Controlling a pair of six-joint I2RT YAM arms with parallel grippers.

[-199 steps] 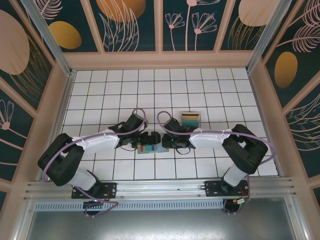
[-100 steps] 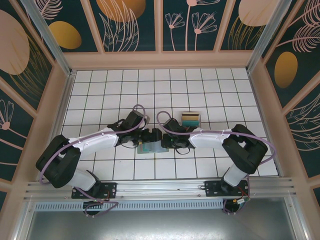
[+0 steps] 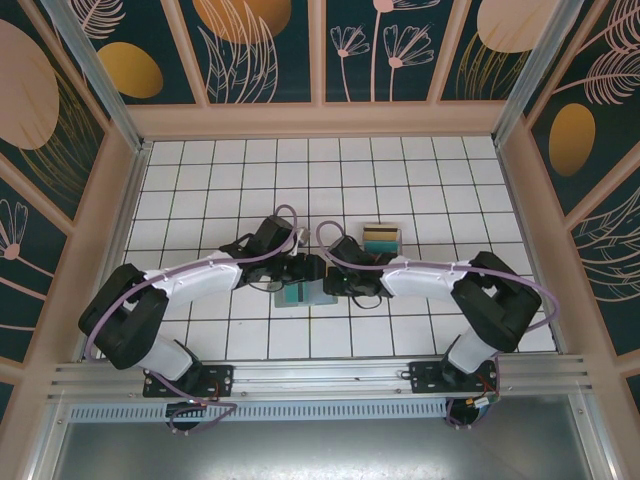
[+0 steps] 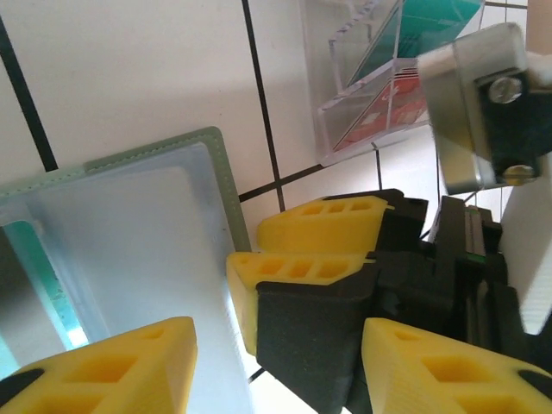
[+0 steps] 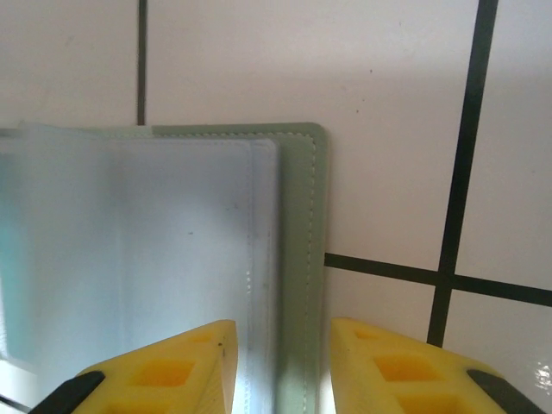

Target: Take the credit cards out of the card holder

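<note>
The flat stitched card holder (image 5: 300, 259) is showing a grey-green border around a frosted pale blue-grey face, a teal plastic card (image 4: 41, 280) glowing through it. The small clear plastic tray (image 4: 332, 129) is showing a red card (image 4: 384, 108) and a second teal card (image 4: 423, 21). The right gripper (image 5: 280, 328) is wearing yellow over black. The white tiled table (image 3: 200, 170) is carrying dark grid lines; dark teal walls (image 3: 270, 60) are bearing orange ovals.

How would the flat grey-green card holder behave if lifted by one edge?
Probably floppy: the stitched grey-green card holder has soft translucent sleeves. Likely light, being so thin. It may slide on the smooth white tiled table.
</note>
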